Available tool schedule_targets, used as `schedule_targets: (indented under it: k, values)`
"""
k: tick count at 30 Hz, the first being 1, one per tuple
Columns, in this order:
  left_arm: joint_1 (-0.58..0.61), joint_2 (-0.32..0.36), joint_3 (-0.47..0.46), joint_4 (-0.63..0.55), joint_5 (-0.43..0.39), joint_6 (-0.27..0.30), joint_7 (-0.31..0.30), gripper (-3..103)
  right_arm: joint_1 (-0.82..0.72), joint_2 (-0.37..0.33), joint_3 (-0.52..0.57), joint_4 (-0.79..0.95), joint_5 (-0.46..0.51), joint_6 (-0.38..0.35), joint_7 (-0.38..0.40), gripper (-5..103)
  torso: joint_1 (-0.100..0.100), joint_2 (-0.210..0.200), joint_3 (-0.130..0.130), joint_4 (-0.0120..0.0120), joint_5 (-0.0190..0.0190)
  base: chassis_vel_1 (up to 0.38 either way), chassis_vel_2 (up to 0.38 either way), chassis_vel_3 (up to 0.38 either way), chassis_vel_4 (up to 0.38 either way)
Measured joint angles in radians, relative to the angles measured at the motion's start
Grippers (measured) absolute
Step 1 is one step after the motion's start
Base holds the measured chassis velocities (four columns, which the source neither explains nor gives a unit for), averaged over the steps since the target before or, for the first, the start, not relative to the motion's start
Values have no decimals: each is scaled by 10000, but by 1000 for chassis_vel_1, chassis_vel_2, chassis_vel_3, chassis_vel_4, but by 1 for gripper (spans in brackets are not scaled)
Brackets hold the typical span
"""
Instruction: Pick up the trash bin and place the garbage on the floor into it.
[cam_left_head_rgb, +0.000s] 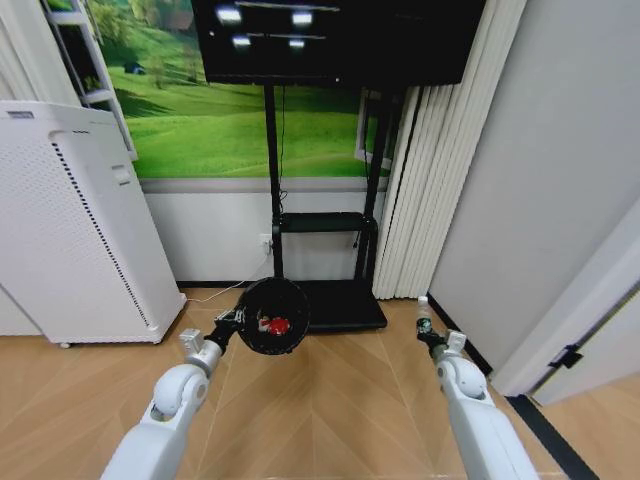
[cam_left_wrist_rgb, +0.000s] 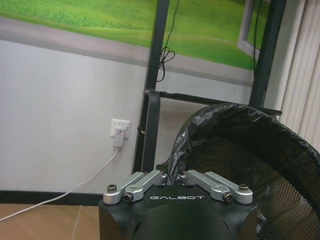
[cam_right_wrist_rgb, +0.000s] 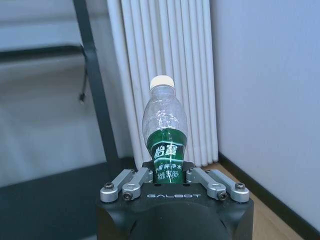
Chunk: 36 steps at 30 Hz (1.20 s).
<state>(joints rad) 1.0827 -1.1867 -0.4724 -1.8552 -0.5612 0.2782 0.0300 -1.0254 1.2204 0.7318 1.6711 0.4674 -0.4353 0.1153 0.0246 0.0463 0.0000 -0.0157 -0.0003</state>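
Looking down from the head camera, I see my left gripper (cam_left_head_rgb: 232, 322) holding the trash bin (cam_left_head_rgb: 273, 316) by its rim, up off the wooden floor (cam_left_head_rgb: 330, 420) and tipped so its open mouth faces me. Inside it lies a piece of red garbage (cam_left_head_rgb: 277, 325). The bin hangs in front of the black TV stand (cam_left_head_rgb: 325, 250), with the white perforated appliance (cam_left_head_rgb: 75, 230) off to the left. My right gripper (cam_left_head_rgb: 428, 338) is out on the other side, well apart from the bin, holding the small clear bottle (cam_left_head_rgb: 424, 316) upright near the white curtain (cam_left_head_rgb: 425, 180).

From the left wrist camera, the jaws are closed tight on the bin's rim, pinching the black liner bag (cam_left_wrist_rgb: 200, 130) where it folds over the mesh (cam_left_wrist_rgb: 280, 170). Behind it I see the wall with a socket (cam_left_wrist_rgb: 120, 131) and a white cable running down.

From the right wrist camera, the fingers (cam_right_wrist_rgb: 131, 181) are closed around the lower part of the bottle, on its green label (cam_right_wrist_rgb: 166, 155). The white cap (cam_right_wrist_rgb: 162, 82) points away from the gripper, and the clear upper body looks dented.
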Motion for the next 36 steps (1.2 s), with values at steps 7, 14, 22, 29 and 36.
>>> schedule_targets:
  k: [7,14,22,29,36]
  values:
    - [-476,-168,139,744,-141,52,-32,4,-1281,-18,245,2223,317,-217,-75,24,0,0,0,-1,4,0,0,0,0]
    - [-791,-562,714,991,-448,167,92,4,-2229,-51,-459,3712,279,-296,-160,24,0,1,0,-1,4,0,0,0,0]
    - [-1211,-623,1190,1467,-561,207,278,4,-2710,-610,-1577,5227,250,-750,-158,24,0,0,0,-1,3,0,0,0,0]
    - [-1343,-694,1355,1693,-543,206,359,4,-2733,-949,-2098,5882,254,-1045,-189,24,0,1,0,0,3,0,0,0,0]
    - [-1461,-859,1968,1709,-274,196,177,4,-2318,-1566,-2870,5856,292,-1132,-192,24,0,1,-1,-2,4,0,0,0,0]
